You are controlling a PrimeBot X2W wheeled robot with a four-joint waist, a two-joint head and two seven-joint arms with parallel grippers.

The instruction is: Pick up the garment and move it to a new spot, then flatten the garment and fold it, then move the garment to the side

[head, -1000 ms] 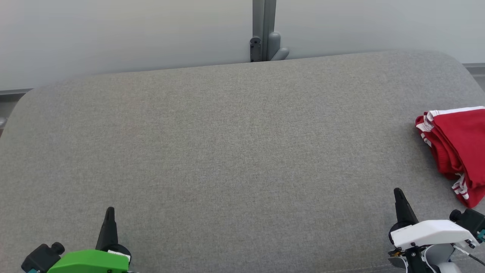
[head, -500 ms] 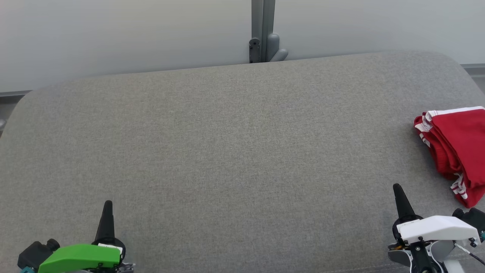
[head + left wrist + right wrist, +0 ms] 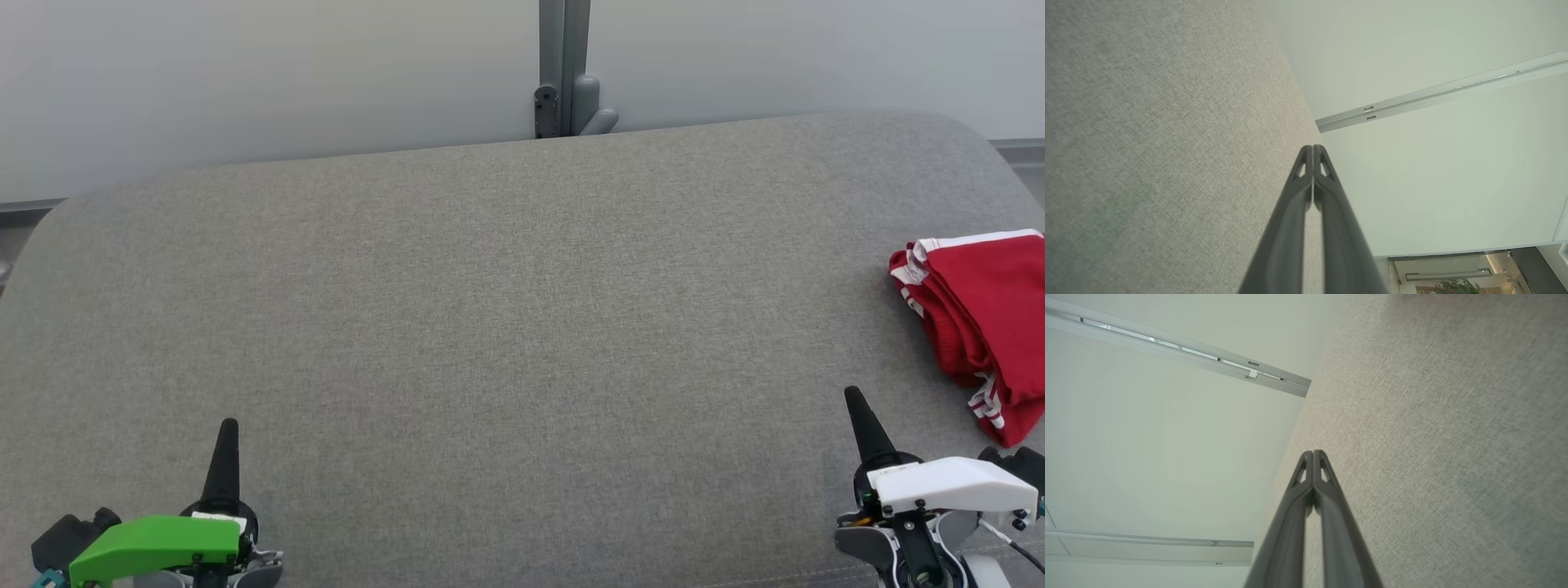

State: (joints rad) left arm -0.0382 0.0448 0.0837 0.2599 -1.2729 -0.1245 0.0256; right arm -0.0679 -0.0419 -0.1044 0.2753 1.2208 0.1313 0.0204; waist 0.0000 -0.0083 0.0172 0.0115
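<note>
The garment (image 3: 984,322) is red with white stripes and lies folded at the right edge of the grey cushioned surface (image 3: 506,327), partly cut off by the head view's border. My right gripper (image 3: 853,398) stands shut a little to the garment's lower left, apart from it, nothing between its fingers. At the lower left my left gripper (image 3: 229,426) is shut too and empty, far from the garment. Both wrist views show the fingertips pressed together: left gripper (image 3: 1313,148), right gripper (image 3: 1313,453).
A pale wall with a grey vertical post and bracket (image 3: 563,82) runs behind the far edge of the surface. The surface's rounded corners fall away at the far left and far right.
Both grippers' fingertips sit slightly higher in the head view than a second ago. The whole picture has shifted a little, so the camera has moved. The garment lies as before.
</note>
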